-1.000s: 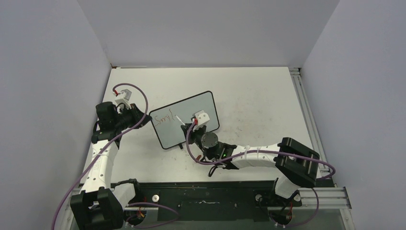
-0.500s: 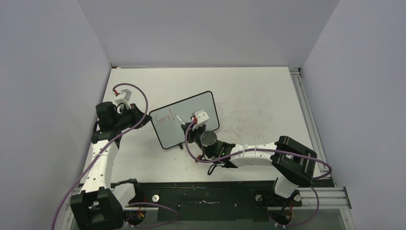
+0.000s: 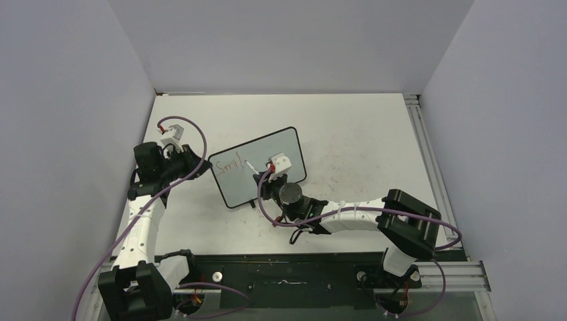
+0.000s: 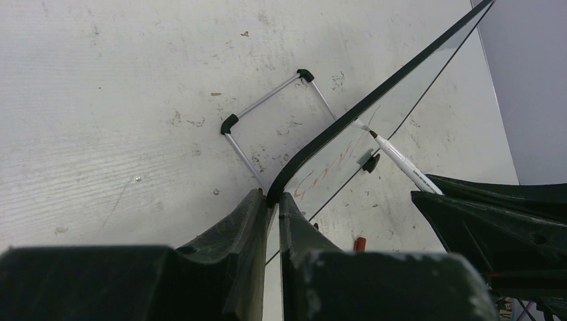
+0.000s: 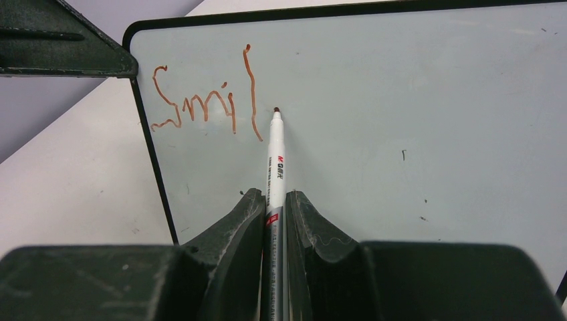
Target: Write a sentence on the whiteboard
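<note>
The whiteboard (image 3: 235, 184) is stood on the table (image 3: 361, 134), left of the middle, and its corner near the letters is clamped by the left gripper (image 4: 271, 198). The marker (image 5: 276, 154) is grasped by the clenched right gripper (image 5: 274, 198), its tip kept just right of the sentence (image 5: 200, 107), where only "Smil" is written.

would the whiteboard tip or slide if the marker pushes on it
Probably apt to tip: the whiteboard stands tilted, seemingly on only a thin wire stand, so the left jaws clamped on its corner likely steady it. It looks thin yet stiff, probably light. Its glossy face may let the marker tip skid.
</note>
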